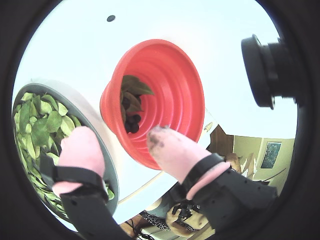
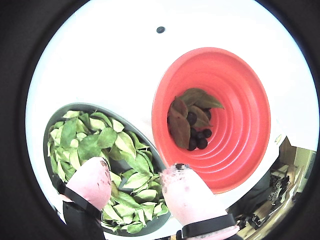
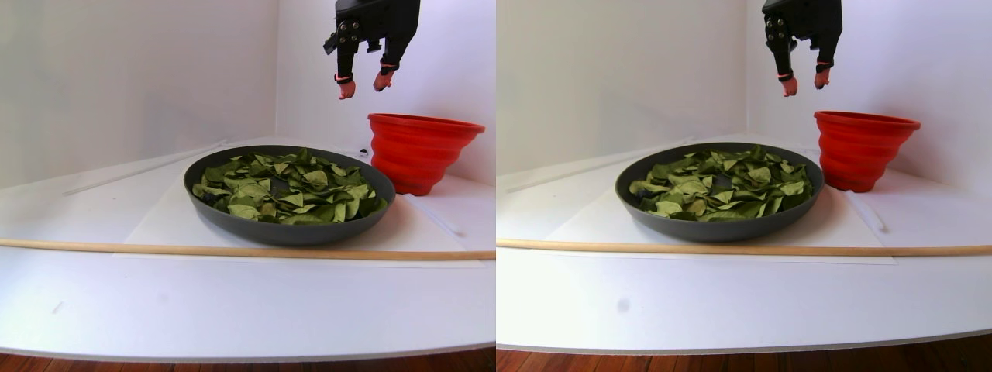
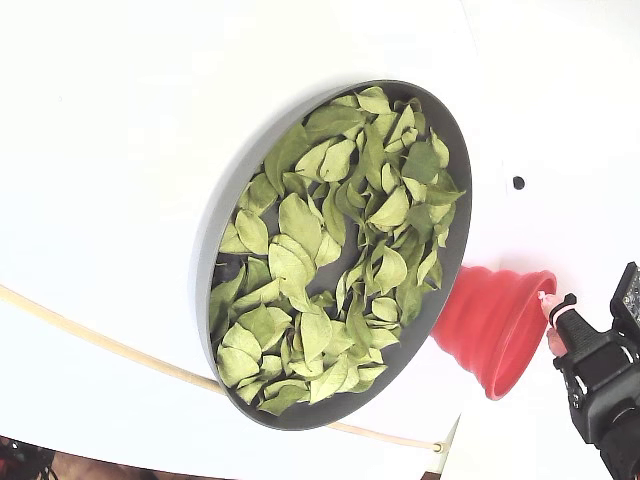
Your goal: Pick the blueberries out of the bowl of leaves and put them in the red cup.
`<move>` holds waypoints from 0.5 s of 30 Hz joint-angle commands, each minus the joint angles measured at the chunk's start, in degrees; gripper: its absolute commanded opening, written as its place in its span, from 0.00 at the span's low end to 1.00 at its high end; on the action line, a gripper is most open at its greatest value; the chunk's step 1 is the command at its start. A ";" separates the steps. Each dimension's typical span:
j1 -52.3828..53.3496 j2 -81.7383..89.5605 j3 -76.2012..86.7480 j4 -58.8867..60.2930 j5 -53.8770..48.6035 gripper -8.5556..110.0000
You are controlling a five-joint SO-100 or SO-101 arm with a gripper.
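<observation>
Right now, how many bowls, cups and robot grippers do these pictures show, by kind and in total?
bowl: 1
red cup: 1
gripper: 1
Total: 3

Both wrist views look down close; stereo pair low, side-on; fixed view overhead

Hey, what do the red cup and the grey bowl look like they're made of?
The cup looks like matte silicone or soft plastic: stepped concentric ribs, as on a collapsible cup. The bowl looks like hard plastic, coated metal or ceramic with a dull grey finish and a smooth, even wall; the views don't show which.
</observation>
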 commanded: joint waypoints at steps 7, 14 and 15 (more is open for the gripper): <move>-2.55 12.30 2.37 1.85 1.05 0.23; -4.83 15.12 4.92 3.34 1.58 0.23; -5.10 15.38 5.27 3.60 1.58 0.23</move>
